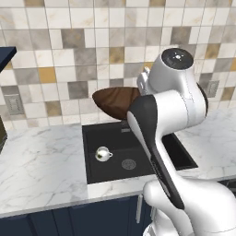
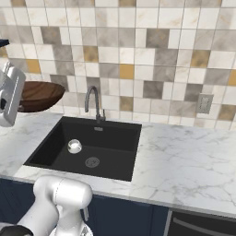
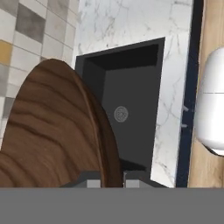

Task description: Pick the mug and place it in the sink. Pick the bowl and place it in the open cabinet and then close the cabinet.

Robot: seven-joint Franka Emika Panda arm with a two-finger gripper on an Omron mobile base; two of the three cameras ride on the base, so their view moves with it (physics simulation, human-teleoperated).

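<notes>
A white marble counter [image 2: 184,161] is spread along the foot of the wall, and it is veined in grey. The wall behind it is covered by a backsplash [image 1: 78,55] of square tiles in white, grey, beige and ochre. A pale wall outlet [image 2: 204,103] is set into the tiles at the right of the right base view, just above the counter. A second outlet [image 1: 14,104] is seen at the left edge of the left base view. Navy lower cabinets [image 1: 92,216] are fitted beneath the counter. A wooden floor [image 3: 212,52] is seen in the hand view.
</notes>
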